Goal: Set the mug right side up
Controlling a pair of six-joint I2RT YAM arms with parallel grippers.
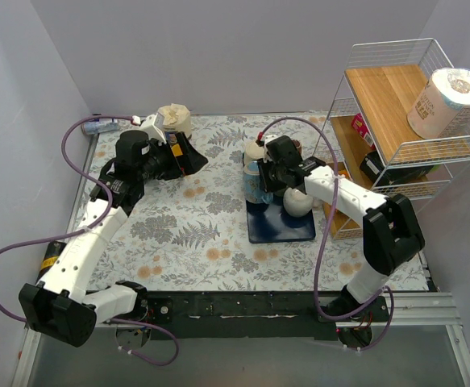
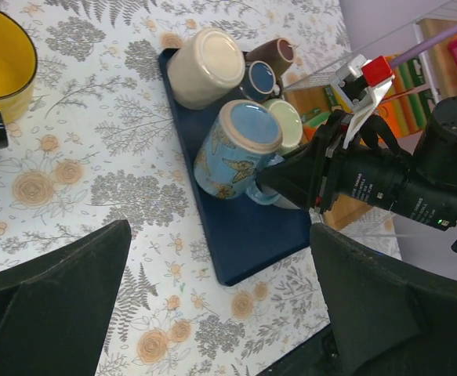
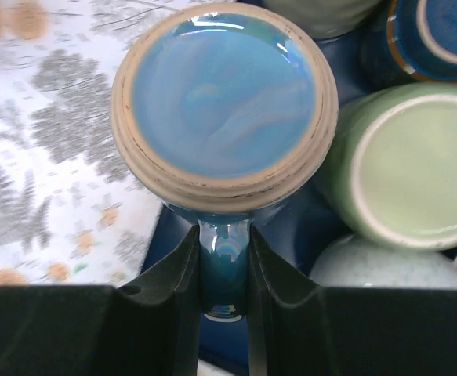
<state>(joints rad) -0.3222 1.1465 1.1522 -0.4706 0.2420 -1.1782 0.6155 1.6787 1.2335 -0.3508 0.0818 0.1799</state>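
Upside-down blue butterfly mug, glazed base ringed by bare clay, handle half hidden, pinched in right hand, left hand spread wide

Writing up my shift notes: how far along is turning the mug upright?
Done: the right gripper is shut on the handle of the blue butterfly mug. In hand: the lift; the mug is base-up just above the navy tray. Left: flipping and setting it down. The left gripper hangs open, holding nothing.
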